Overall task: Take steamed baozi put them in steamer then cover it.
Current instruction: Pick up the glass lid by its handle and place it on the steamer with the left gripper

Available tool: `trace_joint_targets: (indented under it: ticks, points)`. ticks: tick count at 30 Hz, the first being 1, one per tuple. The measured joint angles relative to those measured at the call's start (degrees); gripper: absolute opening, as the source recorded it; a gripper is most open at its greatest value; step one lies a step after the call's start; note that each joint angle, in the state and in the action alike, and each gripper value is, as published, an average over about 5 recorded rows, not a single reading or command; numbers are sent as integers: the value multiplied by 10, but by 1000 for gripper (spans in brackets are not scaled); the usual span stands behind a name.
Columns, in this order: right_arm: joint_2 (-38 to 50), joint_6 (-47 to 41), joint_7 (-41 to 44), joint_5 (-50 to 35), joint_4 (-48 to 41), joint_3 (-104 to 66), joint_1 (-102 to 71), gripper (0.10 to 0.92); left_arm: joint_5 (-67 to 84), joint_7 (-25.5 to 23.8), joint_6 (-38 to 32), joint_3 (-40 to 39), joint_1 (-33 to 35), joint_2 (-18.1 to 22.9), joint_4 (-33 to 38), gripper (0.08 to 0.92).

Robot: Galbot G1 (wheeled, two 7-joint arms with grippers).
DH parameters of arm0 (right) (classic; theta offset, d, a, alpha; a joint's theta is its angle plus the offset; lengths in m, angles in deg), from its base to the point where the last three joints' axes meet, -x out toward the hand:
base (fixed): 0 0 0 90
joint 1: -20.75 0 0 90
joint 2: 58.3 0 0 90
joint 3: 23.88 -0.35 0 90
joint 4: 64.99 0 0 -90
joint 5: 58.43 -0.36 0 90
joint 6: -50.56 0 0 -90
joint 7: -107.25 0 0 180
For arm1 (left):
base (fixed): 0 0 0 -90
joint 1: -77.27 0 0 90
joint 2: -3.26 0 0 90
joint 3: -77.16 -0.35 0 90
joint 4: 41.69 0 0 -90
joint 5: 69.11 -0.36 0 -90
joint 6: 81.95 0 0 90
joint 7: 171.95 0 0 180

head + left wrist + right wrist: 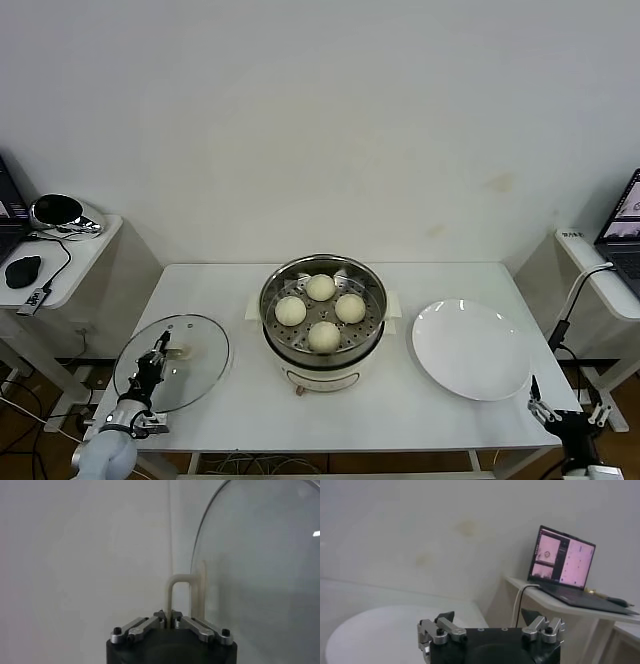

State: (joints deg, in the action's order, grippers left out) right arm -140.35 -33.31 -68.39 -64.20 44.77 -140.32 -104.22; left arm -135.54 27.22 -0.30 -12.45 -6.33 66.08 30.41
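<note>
The steel steamer (272,300) stands at the table's middle, uncovered, with four cream-white baozi on its perforated tray (320,287) (290,310) (350,308) (324,336). The glass cover (190,375) is at the table's front left corner and reaches past the table edge. My left gripper (155,358) is shut on the cover's cream-white handle (180,351). In the left wrist view the jaws (168,615) pinch one leg of the handle (179,580), with the glass (260,570) beside it. My right gripper (567,408) is open and empty off the table's front right corner; it also shows in the right wrist view (489,616).
A flat white plate (470,350) lies bare right of the steamer, seen also in the right wrist view (380,630). Side tables stand at both sides, the right one with a laptop (562,557) and cable, the left one with a mouse (22,270).
</note>
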Motion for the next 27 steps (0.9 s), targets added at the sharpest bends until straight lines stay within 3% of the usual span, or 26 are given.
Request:
trace_joint_targets:
  ticks: [8,17,27]
  points:
    - [4,5,0,10,2,15,1,823,37,-19,74,32,61,-16,118,136]
    - [3,10,0,24,4,40,2,823,108,-87,189,51,117,-55,288,136]
    - [-12,6,-10,53,8,68,12,823,164,-140,303,-50,77,-110,407,136]
